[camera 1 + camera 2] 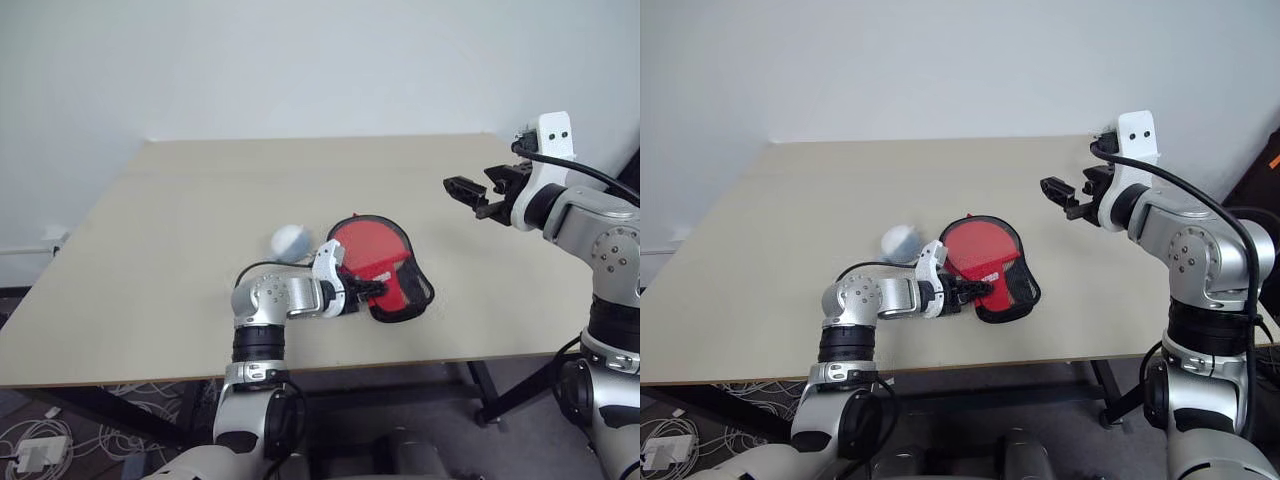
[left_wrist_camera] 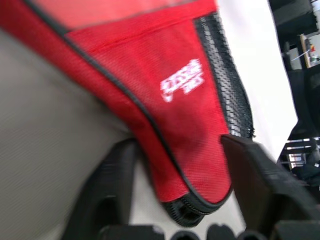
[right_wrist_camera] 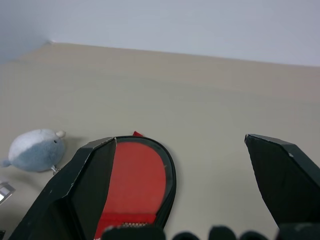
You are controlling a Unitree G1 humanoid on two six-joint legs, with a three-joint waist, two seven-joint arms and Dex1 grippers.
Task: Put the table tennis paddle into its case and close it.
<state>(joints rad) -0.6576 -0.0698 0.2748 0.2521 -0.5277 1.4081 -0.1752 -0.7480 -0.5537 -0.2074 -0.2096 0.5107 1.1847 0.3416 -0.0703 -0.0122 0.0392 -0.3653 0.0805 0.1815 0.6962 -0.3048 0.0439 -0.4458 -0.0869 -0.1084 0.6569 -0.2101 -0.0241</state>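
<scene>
Case (image 1: 385, 268): lies flat on the table (image 1: 200, 220), near the front edge, slightly right of centre. Red fabric with black zip edging; round end points away from the robot, narrow end toward the front edge. White logo visible on the red fabric in the left wrist view. A flat red round surface shows at the case's round end; whether this is the paddle face or a window over it cannot be told.

Left gripper (image 1: 368, 290): low over the table at the case's narrow handle end. In the left wrist view the two black fingers (image 2: 260, 175) stand either side of that narrow end, with small gaps to the fabric; jaws partly apart, a firm pinch cannot be confirmed.

Right gripper (image 1: 462, 188): raised above the table, well apart from the case on the right side, fingers spread wide, nothing between them.

Small pale blue-grey plush toy (image 1: 291, 240): on the table just left of the case's round end.
</scene>
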